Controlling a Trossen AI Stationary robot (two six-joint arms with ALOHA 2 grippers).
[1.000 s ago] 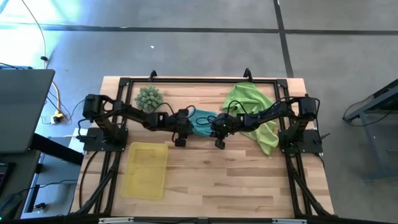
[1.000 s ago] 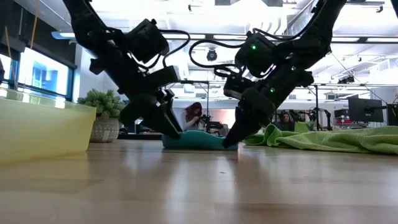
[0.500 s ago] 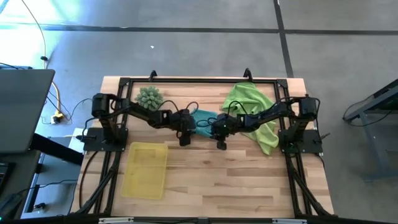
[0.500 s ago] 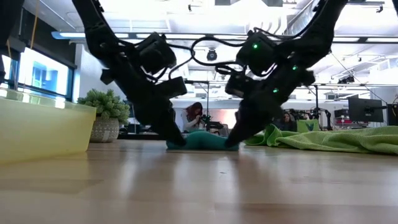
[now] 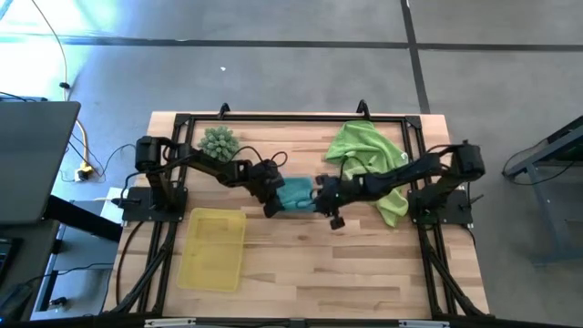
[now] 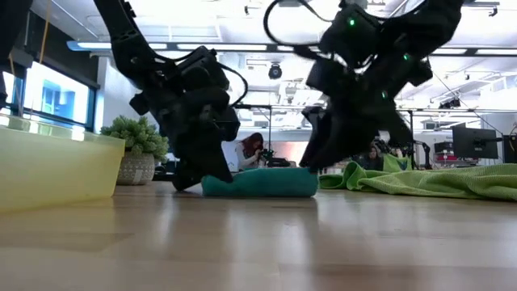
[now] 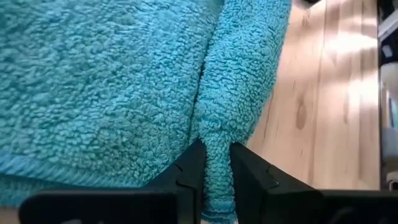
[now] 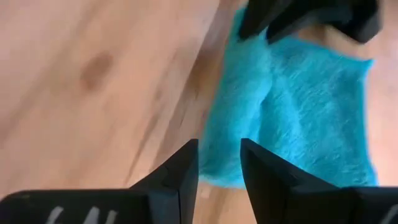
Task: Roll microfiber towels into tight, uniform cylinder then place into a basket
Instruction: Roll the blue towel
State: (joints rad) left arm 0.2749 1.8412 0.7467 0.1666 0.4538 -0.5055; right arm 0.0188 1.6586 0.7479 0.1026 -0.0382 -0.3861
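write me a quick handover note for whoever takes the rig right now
Left claw: shut on an edge fold of the teal towel, mid-table.
Right claw: open, empty, just off the teal towel's other end.
Teal towel: mostly flat on the table with one edge folded over, not in the basket.
Lime green towel: loose heap at the back right, unrolled.
Basket: front left, nothing in it.
Done: teal towel folded over at one edge.
Left: finish and place it, then roll and place the green one.
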